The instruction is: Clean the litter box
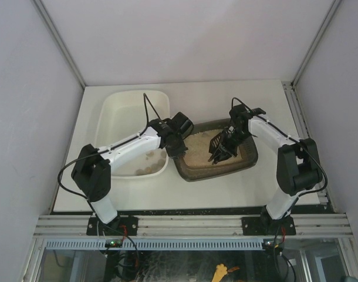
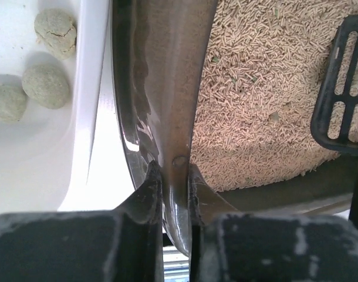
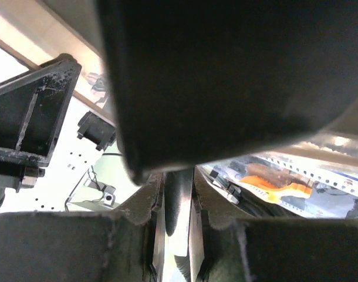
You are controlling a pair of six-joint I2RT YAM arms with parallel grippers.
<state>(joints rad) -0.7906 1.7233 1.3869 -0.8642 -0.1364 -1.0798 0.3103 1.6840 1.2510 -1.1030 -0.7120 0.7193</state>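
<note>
The litter box [image 1: 193, 172] is a dark translucent tray of beige litter at the table's middle. In the left wrist view its left wall [image 2: 161, 88] stands between the jaws of my left gripper [image 2: 174, 171], which is shut on the rim. From above, that gripper [image 1: 178, 148] sits at the box's left edge. My right gripper [image 1: 227, 143] hangs over the litter, shut on the handle of a black slotted scoop [image 1: 217, 150]. The scoop's slotted head [image 2: 343, 94] rests over the litter at the right. Up close the scoop [image 3: 226, 76] fills the right wrist view above the right gripper [image 3: 178, 183].
A larger cream-white tub [image 1: 117, 111] stands directly left of the litter box, its rim [image 2: 91, 88] almost touching it. Greenish-grey clumps [image 2: 54, 29] lie on its floor, near its front edge [image 1: 145, 170]. Grey walls enclose the table on three sides.
</note>
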